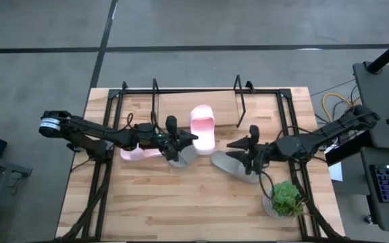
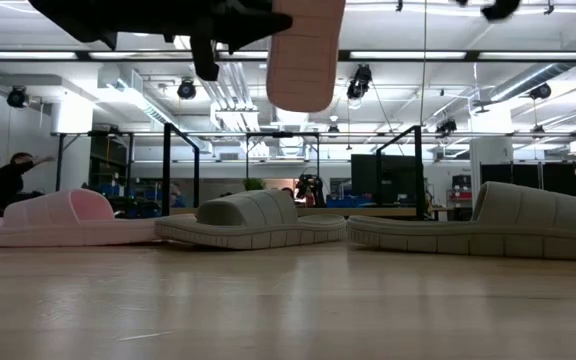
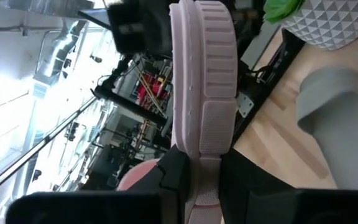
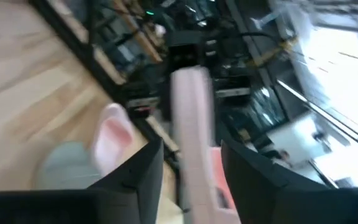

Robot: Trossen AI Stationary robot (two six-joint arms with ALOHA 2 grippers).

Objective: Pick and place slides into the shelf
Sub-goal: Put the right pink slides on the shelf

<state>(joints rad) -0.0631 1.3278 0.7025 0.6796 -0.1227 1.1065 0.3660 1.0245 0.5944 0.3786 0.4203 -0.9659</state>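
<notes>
The left arm reaches in from the left side of the table, stretched high and long toward the middle. The left gripper [image 1: 181,140] is closed on one end of a pink slide [image 1: 202,128] and holds it up in the air, above the wood. From the low view this held pink slide [image 2: 305,52] hangs high over the table, sole side showing, with little ridges on it. In the left wrist view the two dark fingers [image 3: 174,177] pinch the pale pink slide [image 3: 204,81] by its end, and the wide strap has soft lines across it. It hangs near the front of the shelf [image 1: 155,94], a low black wire rack with upright loops at the back of the table. A second pink slide [image 1: 139,152] lies flat on the table under the left arm. A grey slide [image 1: 183,156] lies just beside it, near the middle. Farther right, another grey slide [image 1: 234,164] lies flat, strap up. The right arm comes in from the right side, and the right gripper [image 1: 244,152] sits just over that grey slide with its fingers spread apart, holding nothing. A small green plant [image 1: 286,197] stands near the front right corner.
</notes>
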